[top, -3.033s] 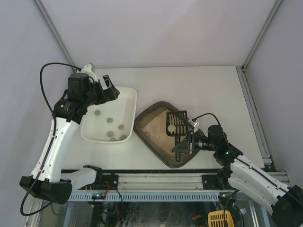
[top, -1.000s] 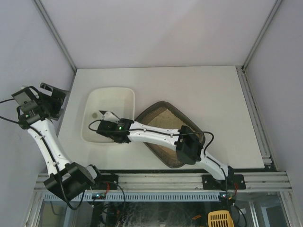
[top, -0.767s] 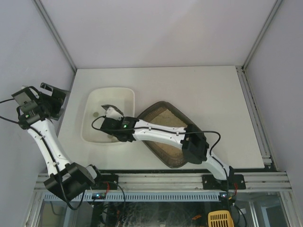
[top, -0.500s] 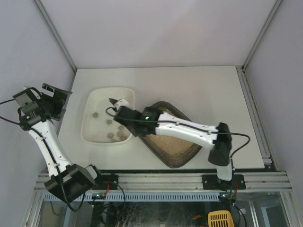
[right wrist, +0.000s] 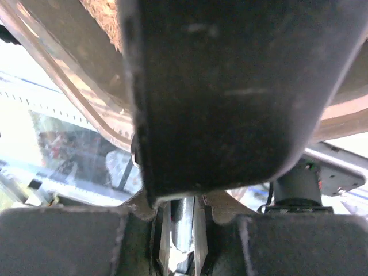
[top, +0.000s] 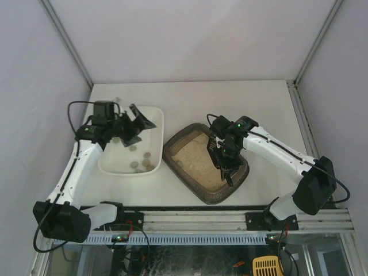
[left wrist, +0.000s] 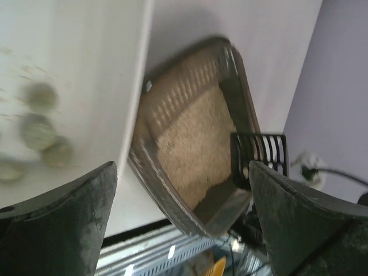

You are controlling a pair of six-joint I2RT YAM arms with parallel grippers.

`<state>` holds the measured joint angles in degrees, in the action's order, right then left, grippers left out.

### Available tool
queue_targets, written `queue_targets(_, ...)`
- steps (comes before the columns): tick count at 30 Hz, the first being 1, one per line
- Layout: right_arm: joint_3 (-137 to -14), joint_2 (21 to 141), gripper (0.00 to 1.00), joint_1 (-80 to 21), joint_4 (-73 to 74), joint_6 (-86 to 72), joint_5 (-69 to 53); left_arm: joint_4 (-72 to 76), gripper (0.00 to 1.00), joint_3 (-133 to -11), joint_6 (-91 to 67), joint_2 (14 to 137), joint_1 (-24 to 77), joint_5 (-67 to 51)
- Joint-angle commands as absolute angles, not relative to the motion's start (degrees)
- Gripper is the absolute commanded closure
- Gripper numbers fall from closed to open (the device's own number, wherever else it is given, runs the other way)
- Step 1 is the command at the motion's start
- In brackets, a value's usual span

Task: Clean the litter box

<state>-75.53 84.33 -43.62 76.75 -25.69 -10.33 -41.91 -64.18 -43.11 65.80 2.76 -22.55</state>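
Now, our right claw gripping black slotted plastic scoop over dark grey-brown plastic litter box, our left claw wide over white rectangular tray.

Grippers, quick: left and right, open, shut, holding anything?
Left gripper: open, empty.
Right gripper: shut on the black slotted scoop, over the litter box.
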Motion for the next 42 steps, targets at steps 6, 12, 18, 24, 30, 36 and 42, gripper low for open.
queue_targets(6,-75.58,87.82,1.0,-41.69,78.09,-24.54,-21.91,-40.91,0.0,-59.96,-56.03,68.48,27.28,-18.5)
queue_targets(12,-75.58,91.21,1.0,-42.52,77.46,-23.8,-22.86,-36.87,0.0,-54.4,-59.46,72.4,32.45,-17.22)
queue_targets(18,-75.56,91.6,1.0,-42.6,76.29,-23.7,-23.24,-36.09,0.0,-59.5,-56.36,79.78,32.78,-15.39)
queue_targets(24,-74.78,90.09,1.0,-43.3,75.04,-25.08,-24.42,-32.14,0.0,-64.28,-54.76,87.23,32.78,-12.83)
queue_targets(30,-72.07,88.05,1.0,-45.99,73.08,-27.94,-26.53,-27.57,0.0,-69.82,-55.08,92.77,32.78,-11.22)
queue_targets(36,-68.75,85.37,1.0,-49.21,67.87,-34.09,-28.7,-25.93,0.0,-76.67,-55.42,98.64,32.74,-11.22)
queue_targets(42,-68.65,84.17,1.0,-52.7,61.13,-43.77,-26.18,-24.01,0.0,-81.99,-56.05,102.85,32.73,-10.35)
